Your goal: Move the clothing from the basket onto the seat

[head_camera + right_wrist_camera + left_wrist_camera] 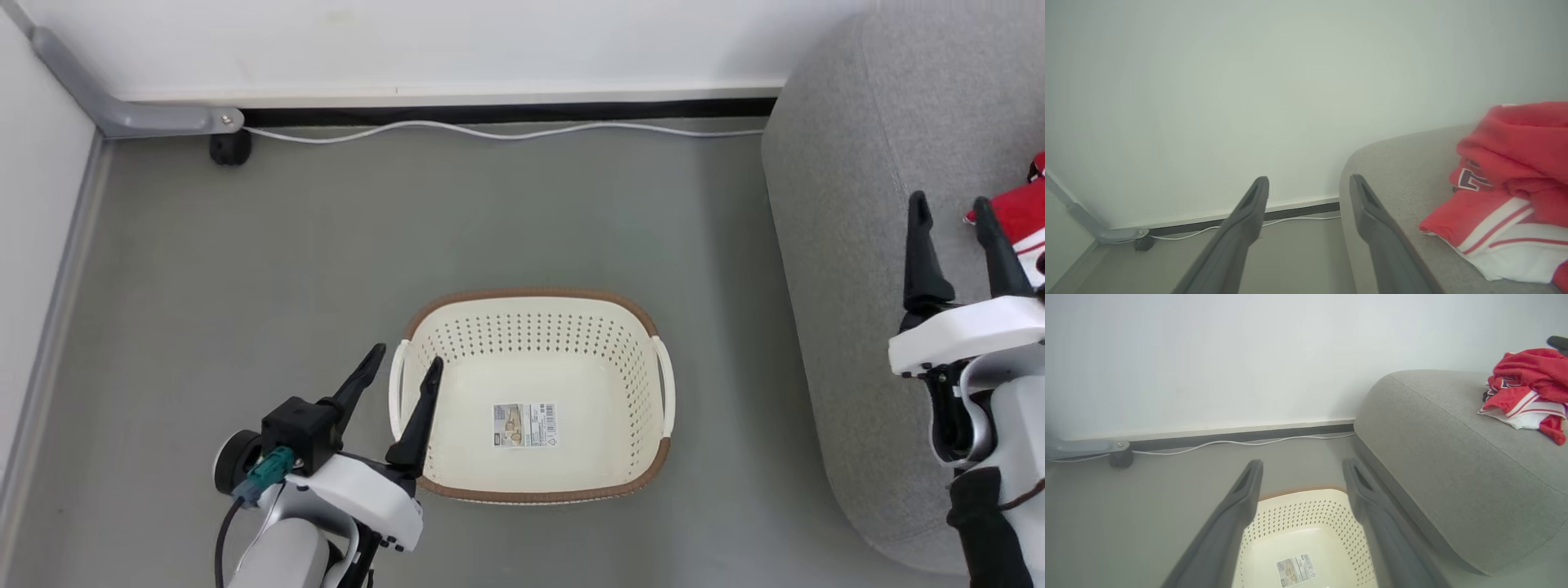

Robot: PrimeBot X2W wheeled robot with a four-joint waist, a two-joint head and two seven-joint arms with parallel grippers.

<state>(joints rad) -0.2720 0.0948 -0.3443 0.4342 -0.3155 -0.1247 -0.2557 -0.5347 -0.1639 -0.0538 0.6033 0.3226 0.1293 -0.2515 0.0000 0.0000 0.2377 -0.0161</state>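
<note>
On the grey floor (pixel 245 286) stands one basket (pixel 531 335), with one paper label (pixel 524 425) on its bottom. Right of it, one seat (pixel 849 245) bears one heap of red clothing (pixel 1024 216); how many garments make it up cannot be told. Two grippers show. The left gripper (pixel 408 357) hangs over the basket's left rim, jaws spread wide, grasping nothing. The right gripper (pixel 951 200) hangs over the seat just left of the clothing, jaws equally wide, holding nothing.

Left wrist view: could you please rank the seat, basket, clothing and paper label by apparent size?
1. seat
2. basket, nearer and cropped, so only loosely ahead
3. clothing
4. paper label
</note>
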